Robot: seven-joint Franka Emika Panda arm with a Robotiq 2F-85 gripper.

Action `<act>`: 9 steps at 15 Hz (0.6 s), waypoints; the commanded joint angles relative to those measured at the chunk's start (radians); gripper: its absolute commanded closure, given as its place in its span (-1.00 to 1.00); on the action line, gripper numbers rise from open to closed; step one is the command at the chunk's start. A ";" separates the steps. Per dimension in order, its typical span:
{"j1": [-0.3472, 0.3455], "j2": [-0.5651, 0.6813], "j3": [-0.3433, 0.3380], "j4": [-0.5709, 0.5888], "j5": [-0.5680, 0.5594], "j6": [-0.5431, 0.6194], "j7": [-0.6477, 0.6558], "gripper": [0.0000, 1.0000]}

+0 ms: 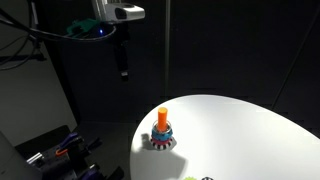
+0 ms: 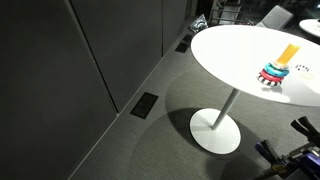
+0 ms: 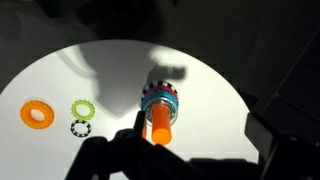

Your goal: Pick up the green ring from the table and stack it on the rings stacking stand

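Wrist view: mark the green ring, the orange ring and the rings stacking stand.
green ring [image 3: 74,109], wrist view, on the left side of its band.
orange ring [image 3: 28,116], wrist view, on the left side of its band.
rings stacking stand [image 3: 160,124], wrist view, on its orange peg.

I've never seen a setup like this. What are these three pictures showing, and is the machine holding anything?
You are looking at one robot arm with a two-fingered hand at its end. Two pictures come from cameras standing in the room. The third comes from a camera on the arm's wrist, looking down. On the round white table stands a toy stacking stand, with an orange peg and a few coloured rings on it. Beside it lie a green ring, an orange ring and a small dark ring-shaped thing. The hand hangs in the air well above the table, open and holding nothing.
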 commanded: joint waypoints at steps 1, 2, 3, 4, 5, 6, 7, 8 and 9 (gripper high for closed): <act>-0.029 0.014 0.000 0.021 0.000 -0.004 -0.001 -1.00; -0.037 0.022 -0.008 0.031 -0.001 -0.008 -0.002 -1.00; -0.051 0.030 -0.018 0.047 -0.001 -0.015 -0.005 -1.00; -0.064 0.039 -0.027 0.060 -0.002 -0.018 -0.006 -1.00; -0.080 0.055 -0.041 0.077 -0.002 -0.016 -0.008 -1.00; -0.093 0.069 -0.052 0.090 -0.002 -0.014 -0.008 -1.00; -0.107 0.093 -0.069 0.110 0.002 -0.014 -0.013 -1.00; -0.117 0.114 -0.083 0.126 0.005 -0.010 -0.015 -1.00; -0.128 0.142 -0.099 0.142 0.006 -0.002 -0.017 -1.00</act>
